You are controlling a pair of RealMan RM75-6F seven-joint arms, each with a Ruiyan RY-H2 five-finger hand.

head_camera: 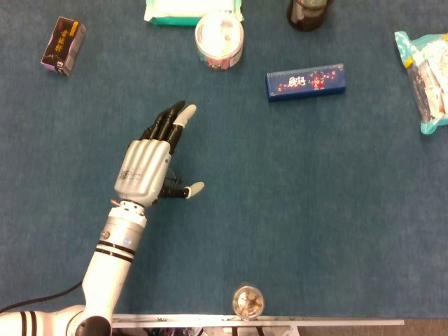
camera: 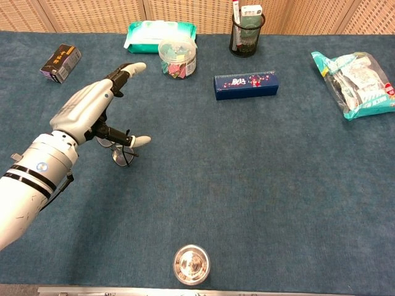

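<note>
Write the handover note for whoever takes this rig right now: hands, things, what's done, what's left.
Left hand: open, fingers stretched toward the far edge, thumb out to the side, holding nothing.
Right hand: not in view.
Things: a pair of thin-framed glasses lies on the blue cloth just under the left hand's thumb; contact can't be told. The round tub and blue box lie further off, untouched.
Done: nothing lifted.
Left: no grasp made yet; everything lies on the cloth.

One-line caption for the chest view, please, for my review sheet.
Left hand, fingers spread and holding nothing, hovers over a blue table near a round clear tub and a dark blue box.
</note>
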